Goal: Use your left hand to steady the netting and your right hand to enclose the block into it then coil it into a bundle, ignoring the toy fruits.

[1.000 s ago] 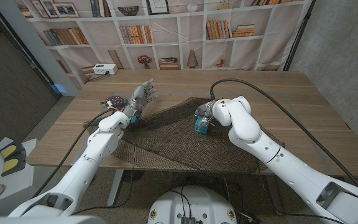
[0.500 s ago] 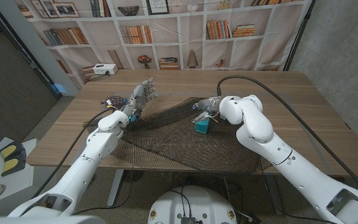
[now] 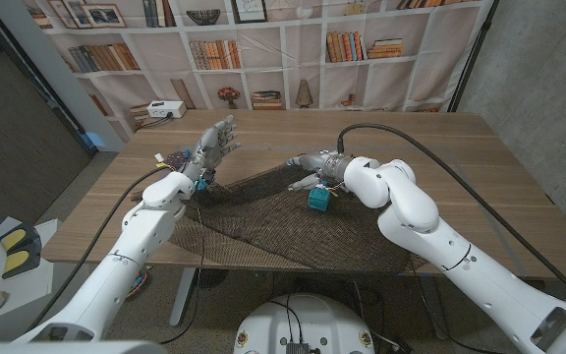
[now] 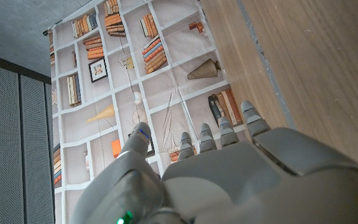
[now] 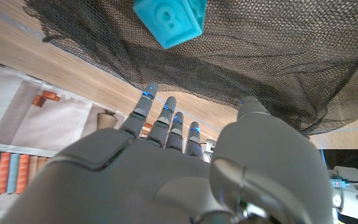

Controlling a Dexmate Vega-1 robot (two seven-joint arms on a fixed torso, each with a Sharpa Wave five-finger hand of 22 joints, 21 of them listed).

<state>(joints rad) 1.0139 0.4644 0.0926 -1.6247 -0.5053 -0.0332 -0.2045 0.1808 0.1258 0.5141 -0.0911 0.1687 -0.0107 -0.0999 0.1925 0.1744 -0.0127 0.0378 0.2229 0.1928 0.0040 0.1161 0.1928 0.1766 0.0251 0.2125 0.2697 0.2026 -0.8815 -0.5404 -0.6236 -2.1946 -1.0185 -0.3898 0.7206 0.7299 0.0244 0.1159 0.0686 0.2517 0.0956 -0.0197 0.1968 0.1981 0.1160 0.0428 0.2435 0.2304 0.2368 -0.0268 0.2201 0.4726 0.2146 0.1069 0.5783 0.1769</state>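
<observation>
Your right hand (image 3: 314, 162) sits near the middle of the head view, just above the block (image 3: 318, 198). Its fingers are spread out and point toward the left of the picture, and it holds nothing. In the right wrist view your right hand (image 5: 166, 168) takes up the lower part of the frame, fingers apart, with the block (image 5: 169, 22) at the top middle, apart from the fingertips (image 5: 149, 92).

You can see the block is a small teal cube. It rests on the netting (image 3: 293, 221), just below and a bit to the right of the hand.

You can see the netting as a dark mesh sheet spread over the table (image 3: 480, 167). It runs from the left middle of the head view down toward the bottom right, past the table's front edge.

Your left hand (image 3: 212, 147) is in the upper left of the head view, lifted above the netting's left corner. Its fingers are open and point up, and it holds nothing. Your left hand (image 4: 229, 180) shows its back in the left wrist view.

Small toy fruits (image 3: 177, 157) lie on the table just left of that hand.
</observation>
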